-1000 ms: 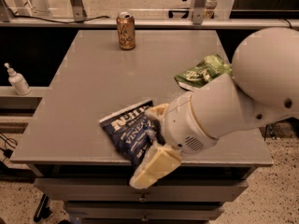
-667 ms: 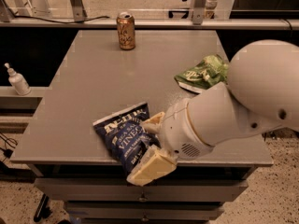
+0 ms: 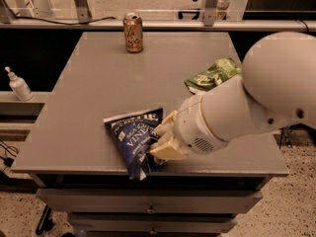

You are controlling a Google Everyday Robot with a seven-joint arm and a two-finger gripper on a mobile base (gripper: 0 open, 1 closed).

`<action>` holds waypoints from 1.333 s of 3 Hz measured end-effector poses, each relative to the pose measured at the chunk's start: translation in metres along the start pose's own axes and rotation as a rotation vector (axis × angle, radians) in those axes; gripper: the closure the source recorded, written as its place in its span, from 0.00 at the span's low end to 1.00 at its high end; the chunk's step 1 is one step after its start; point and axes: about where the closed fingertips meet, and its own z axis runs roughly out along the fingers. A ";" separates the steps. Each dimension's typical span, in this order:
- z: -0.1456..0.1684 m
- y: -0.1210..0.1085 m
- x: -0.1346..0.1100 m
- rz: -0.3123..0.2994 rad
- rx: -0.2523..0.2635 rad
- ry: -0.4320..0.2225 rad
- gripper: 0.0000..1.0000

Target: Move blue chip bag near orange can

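The blue chip bag, crumpled navy foil with white lettering, is near the front edge of the grey table, and its lower tip reaches past that edge. My gripper is at the bag's right side, its cream fingers closed on the bag's edge. The orange can stands upright at the far middle of the table, well away from the bag. My large white arm covers the table's right front.
A green crinkled bag lies on the right side of the table, partly behind my arm. A white pump bottle stands on a lower shelf to the left. Metal frame legs stand behind the table.
My gripper has shifted a little toward the far side of the table. The lower finger has drawn in against the bag. The can and green bag have not moved.
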 end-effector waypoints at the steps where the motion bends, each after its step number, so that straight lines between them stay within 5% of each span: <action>1: -0.012 -0.033 -0.012 -0.025 0.073 0.012 1.00; 2: -0.038 -0.071 -0.048 -0.089 0.166 0.001 1.00; 4: -0.032 -0.090 -0.047 -0.082 0.190 -0.034 1.00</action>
